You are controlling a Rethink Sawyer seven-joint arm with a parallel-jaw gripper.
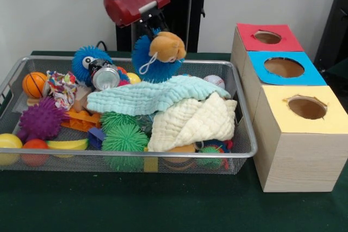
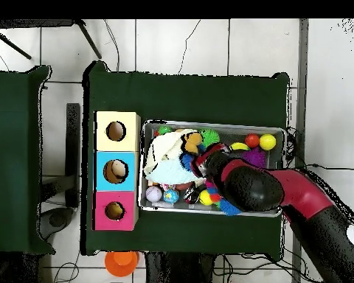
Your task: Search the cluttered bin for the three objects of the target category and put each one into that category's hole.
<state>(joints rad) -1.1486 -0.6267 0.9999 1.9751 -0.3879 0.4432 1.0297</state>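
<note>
The hand [image 1: 159,30] pinches a tan plush animal [image 1: 167,46] and a blue spiky ball together, lifted above the wire bin's [image 1: 239,113] far side. Three boxes with holes stand beside it: red [image 1: 267,36], blue [image 1: 284,67], yellow [image 1: 306,107].

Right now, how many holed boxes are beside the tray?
3, in a row beside the tray: red box farthest from the front camera, blue box in the middle, yellow box nearest.

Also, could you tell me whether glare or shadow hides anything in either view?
Front view: even light; only the can glints, and the cloths cast soft shadow on the toys under them; the plush in the gripper shows plainly. Overhead view: no glare; the arm, not shadow, hides the middle of the bin.
</note>
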